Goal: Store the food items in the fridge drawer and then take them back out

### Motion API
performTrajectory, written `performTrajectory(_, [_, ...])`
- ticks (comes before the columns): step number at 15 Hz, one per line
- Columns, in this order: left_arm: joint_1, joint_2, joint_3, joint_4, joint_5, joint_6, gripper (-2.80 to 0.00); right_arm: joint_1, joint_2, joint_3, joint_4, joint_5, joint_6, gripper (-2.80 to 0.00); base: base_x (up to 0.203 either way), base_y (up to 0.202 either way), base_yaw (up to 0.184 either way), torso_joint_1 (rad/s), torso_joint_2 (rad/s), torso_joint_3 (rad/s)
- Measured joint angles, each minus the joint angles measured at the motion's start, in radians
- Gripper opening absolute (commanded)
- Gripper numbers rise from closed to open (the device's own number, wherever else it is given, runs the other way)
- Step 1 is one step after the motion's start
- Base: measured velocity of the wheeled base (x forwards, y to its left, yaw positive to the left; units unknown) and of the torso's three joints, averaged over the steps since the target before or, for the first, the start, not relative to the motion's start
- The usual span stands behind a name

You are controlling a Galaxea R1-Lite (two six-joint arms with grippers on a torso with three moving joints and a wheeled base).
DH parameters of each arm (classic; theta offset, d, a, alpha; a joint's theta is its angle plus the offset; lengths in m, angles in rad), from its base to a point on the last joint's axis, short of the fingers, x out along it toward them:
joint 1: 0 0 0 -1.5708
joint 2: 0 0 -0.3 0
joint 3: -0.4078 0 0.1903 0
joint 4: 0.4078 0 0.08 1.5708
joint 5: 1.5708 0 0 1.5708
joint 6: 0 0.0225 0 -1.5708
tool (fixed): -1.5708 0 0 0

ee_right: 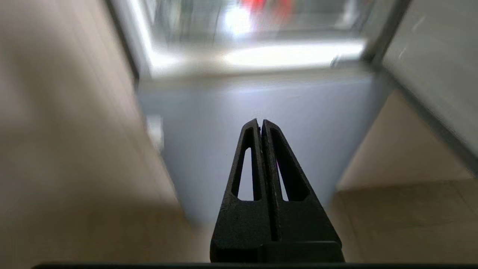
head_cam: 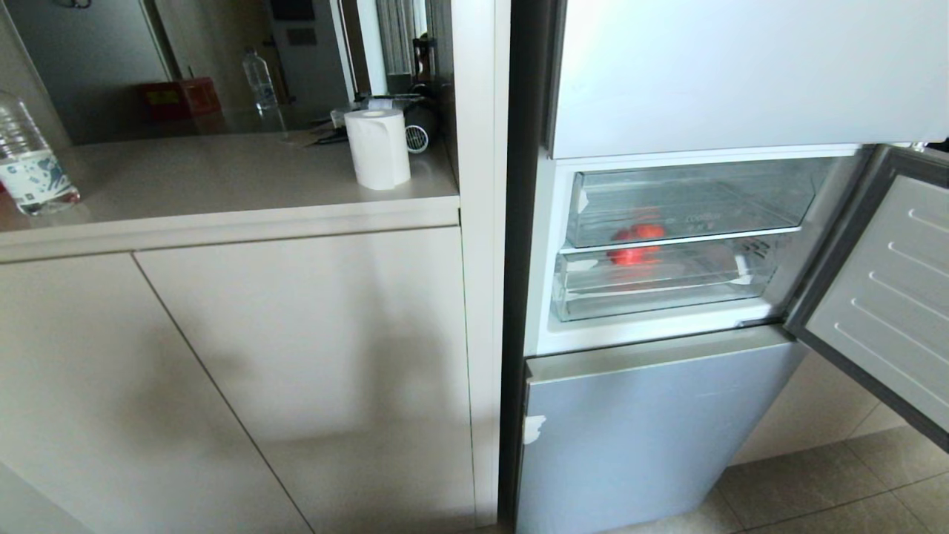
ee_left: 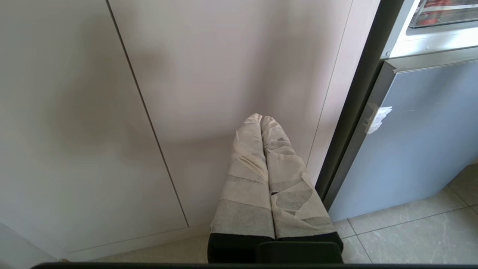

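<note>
Red food items (head_cam: pixel 636 245) sit inside the fridge drawer (head_cam: pixel 660 285), behind its closed clear front. The right gripper (ee_right: pixel 261 122), jaws together and empty, hangs below and in front, facing the blue-grey lower door (head_cam: pixel 645 423). The left gripper (ee_left: pixel 261 117), jaws together, faces the cabinet (head_cam: pixel 296 356). The open door (head_cam: pixel 882 289) flanks the right.

Left end effector (ee_left: pixel 262 118) wrapped in pale tape; right end effector (ee_right: pixel 260 123) black, slotted.

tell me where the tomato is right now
In the head view the tomato sits right of centre inside the open fridge, behind the clear drawer fronts, above the closed blue-grey door.
</note>
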Motion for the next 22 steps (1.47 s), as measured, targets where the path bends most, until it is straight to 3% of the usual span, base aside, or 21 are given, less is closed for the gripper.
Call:
performTrajectory(1, [0.000, 0.000, 0.000, 0.000, 0.000, 0.000, -2.80, -0.014, -0.057, 0.006, 0.125, 0.048, -0.028, -2.80, 0.000, 0.000, 0.000, 0.000, 0.00, 0.000])
performTrajectory(3, [0.000, 0.000, 0.000, 0.000, 0.000, 0.000, -2.80, -0.117, -0.119, 0.042, 0.281, 0.200, -0.073, -2.80, 0.000, 0.000, 0.000, 0.000, 0.00, 0.000])
performTrajectory(5, [0.000, 0.000, 0.000, 0.000, 0.000, 0.000, -2.80, -0.241, -0.149, 0.075, 0.300, 0.329, -0.109, -2.80, 0.000, 0.000, 0.000, 0.000, 0.00, 0.000])
performTrajectory(6, [0.000, 0.000, 0.000, 0.000, 0.000, 0.000, -2.80, -0.268, -0.159, 0.083, 0.302, 0.353, -0.104, -2.80, 0.000, 0.000, 0.000, 0.000, 0.00, 0.000])
performTrajectory(8, [0.000, 0.000, 0.000, 0.000, 0.000, 0.000, -2.80, -0.292, -0.171, 0.090, 0.298, 0.340, -0.106, -2.80, 0.000, 0.000, 0.000, 0.000, 0.00, 0.000])
performTrajectory(11, [0.000, 0.000, 0.000, 0.000, 0.000, 0.000, -2.80, -0.295, -0.177, 0.092, 0.298, 0.345, -0.182, -2.80, 0.000, 0.000, 0.000, 0.000, 0.00, 0.000])
performTrajectory(13, [0.000, 0.000, 0.000, 0.000, 0.000, 0.000, -2.80, -0.251, -0.179, 0.092, 0.301, 0.352, -0.199, -2.80, 0.000, 0.000, 0.000, 0.000, 0.00, 0.000])
performTrajectory(17, [0.000, 0.000, 0.000, 0.000, 0.000, 0.000, -2.80, -0.219, -0.180, 0.093, 0.303, 0.346, -0.129, -2.80, 0.000, 0.000, 0.000, 0.000, 0.00, 0.000])
performTrajectory(22, [0.000, 0.000, 0.000, 0.000, 0.000, 0.000, -2.80, -0.369, -0.227, 0.093, 0.304, 0.377, -0.174, -2.80, 0.000, 0.000, 0.000, 0.000, 0.00, 0.000])
